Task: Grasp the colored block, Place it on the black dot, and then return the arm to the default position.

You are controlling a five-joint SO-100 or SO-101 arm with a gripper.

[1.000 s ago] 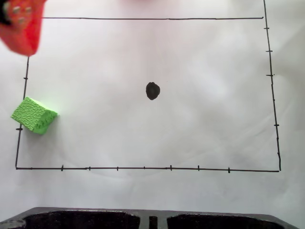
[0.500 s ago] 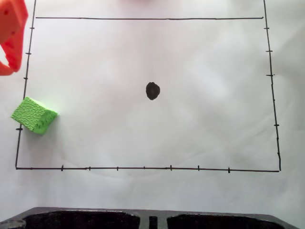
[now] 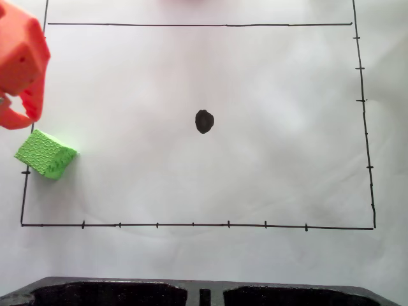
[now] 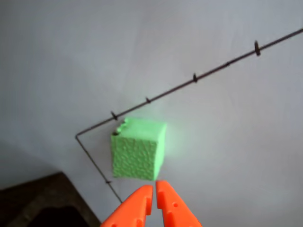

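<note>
One orange pincer (image 4: 154, 188), tips nearly clenched, poised just short of textured green foam cube (image 4: 138, 148). Risk: shoving cube aside unless opened first.

No readable writing anywhere.
The white paper (image 3: 268, 172) carries just hand-drawn border lines (image 3: 191, 224) with tick marks and a black dot, no letters or numbers.

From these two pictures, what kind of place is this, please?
Probably a tabletop robot test setup: white paper with a hand-drawn black frame with tick marks, a black dot, a green block on the frame's left line, and an orange end effector.
</note>
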